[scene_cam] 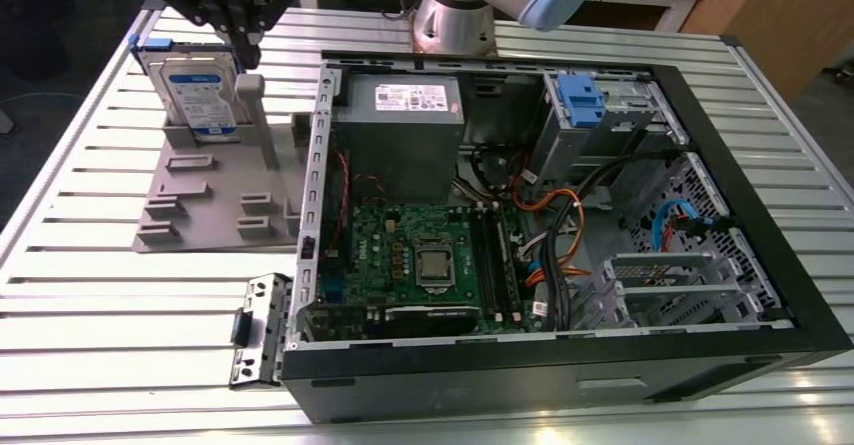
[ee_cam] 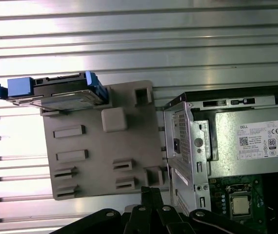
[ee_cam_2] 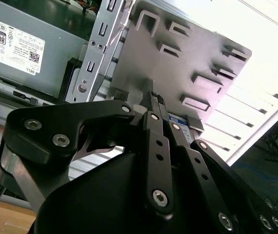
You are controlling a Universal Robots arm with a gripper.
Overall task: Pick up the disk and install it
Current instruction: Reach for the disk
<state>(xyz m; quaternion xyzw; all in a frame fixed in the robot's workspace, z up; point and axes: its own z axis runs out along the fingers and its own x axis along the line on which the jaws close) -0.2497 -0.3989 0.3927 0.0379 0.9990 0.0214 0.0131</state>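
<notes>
At the upper left of the exterior view, the arm's gripper hangs with its fingers drawn together, clasping nothing, close above the disk. The disk stands on edge in its blue bracket at the far end of a grey slotted holder. The holder lies just left of the open computer case on the slatted metal table.

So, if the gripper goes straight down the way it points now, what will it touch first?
Most likely the grey holder's upright post, right beside the disk. In the exterior view the gripper points down just above them. Depth is unclear, so it might touch the disk's edge instead.
</notes>
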